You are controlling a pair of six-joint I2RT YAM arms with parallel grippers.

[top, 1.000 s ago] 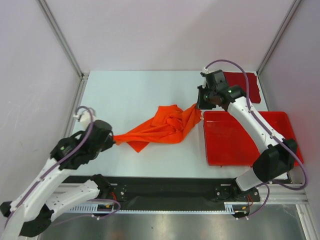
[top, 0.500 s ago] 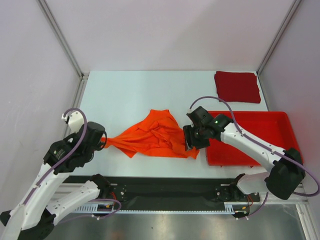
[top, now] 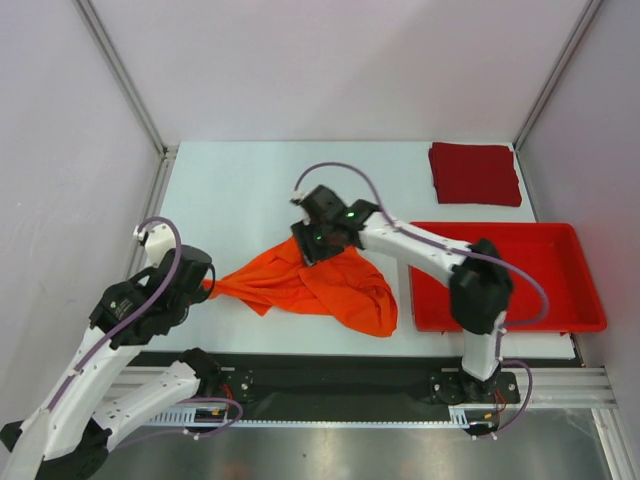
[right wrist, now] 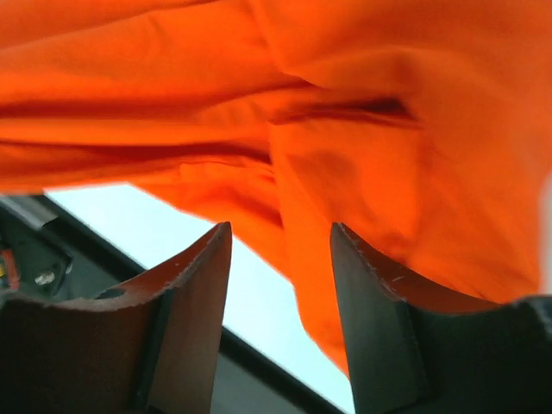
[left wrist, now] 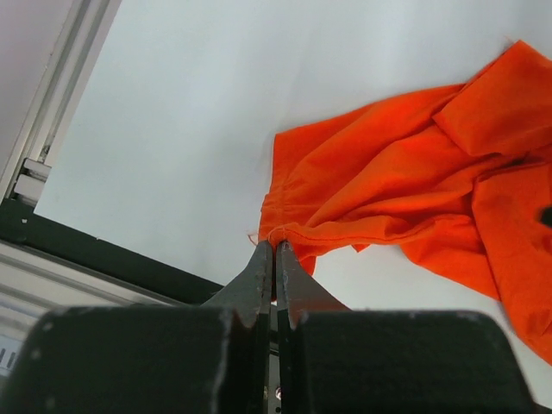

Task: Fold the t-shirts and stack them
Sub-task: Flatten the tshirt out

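The crumpled orange t-shirt [top: 325,285] lies mid-table in the top view. My left gripper [top: 207,286] is shut on its left corner; the left wrist view shows the hem pinched between the tips of that gripper [left wrist: 276,246] and the orange t-shirt [left wrist: 414,164] stretching away to the right. My right gripper [top: 314,242] hovers over the shirt's far edge. In the right wrist view that gripper [right wrist: 280,228] is open, and the orange t-shirt [right wrist: 345,112] fills the view close in front, unclamped. The dark red t-shirt [top: 475,173] sits folded at the back right.
A rigid red tray [top: 560,318] stands at the right, near the front edge. The right arm's forearm reaches from its base across the tray's left side. Metal frame posts rise at the table's back corners.
The right gripper opened and let go of the orange shirt, then swung left from beside the tray to the shirt's far edge. The shirt's right side dropped toward the front.
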